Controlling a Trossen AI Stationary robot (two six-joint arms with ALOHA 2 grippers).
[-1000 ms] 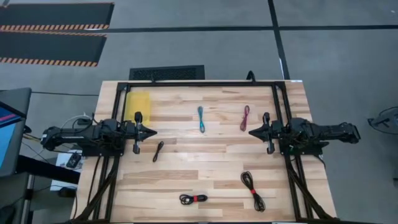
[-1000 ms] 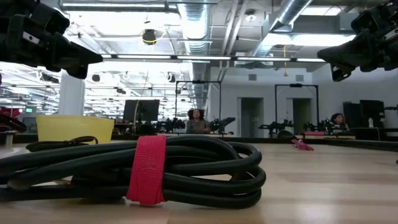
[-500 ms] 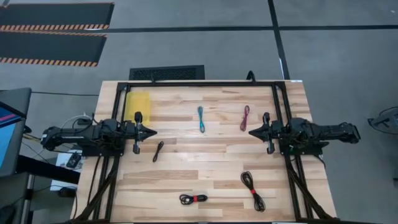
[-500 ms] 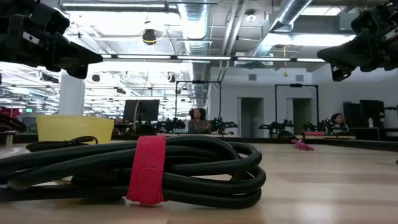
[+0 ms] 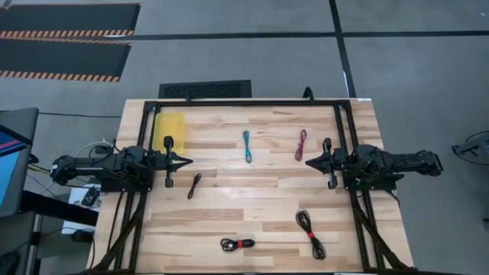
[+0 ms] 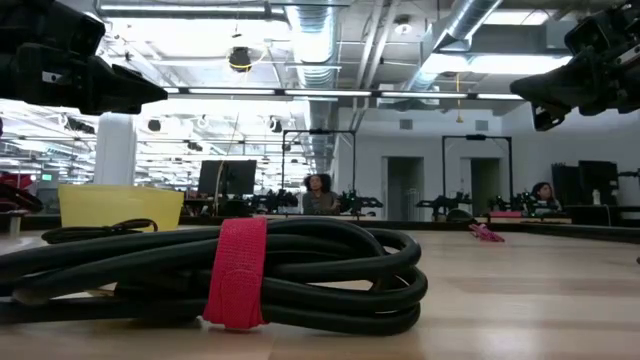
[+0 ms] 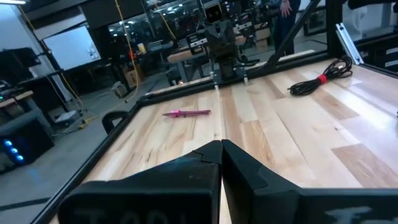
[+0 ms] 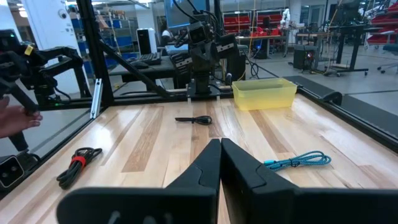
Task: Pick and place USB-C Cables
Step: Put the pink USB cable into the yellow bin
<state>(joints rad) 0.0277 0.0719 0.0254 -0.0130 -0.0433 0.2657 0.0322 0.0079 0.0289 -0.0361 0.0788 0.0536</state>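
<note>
Five cables lie on the wooden table. The teal cable point(image 5: 247, 146) and the maroon cable point(image 5: 301, 144) are toward the far side. The plain black cable point(image 5: 194, 186) is near my left gripper. Two black cables with red ties point(image 5: 238, 244) point(image 5: 309, 231) lie by the near edge; one fills the low view's foreground point(image 6: 240, 272). My left gripper point(image 5: 188, 160) point(image 7: 221, 144) hovers shut at the table's left. My right gripper point(image 5: 308, 162) point(image 8: 220, 142) hovers shut at the right. Both are above the table and touch nothing.
A yellow bin point(image 5: 170, 131) point(image 8: 264, 93) stands at the far left of the table. A black frame point(image 5: 244, 101) runs along the far edge and both sides. A person's hand point(image 8: 15, 115) shows beyond the table's near side in the right wrist view.
In the low view my left gripper has shifted slightly, and it has turned a little at the same height. The cables and my right gripper have kept still.
</note>
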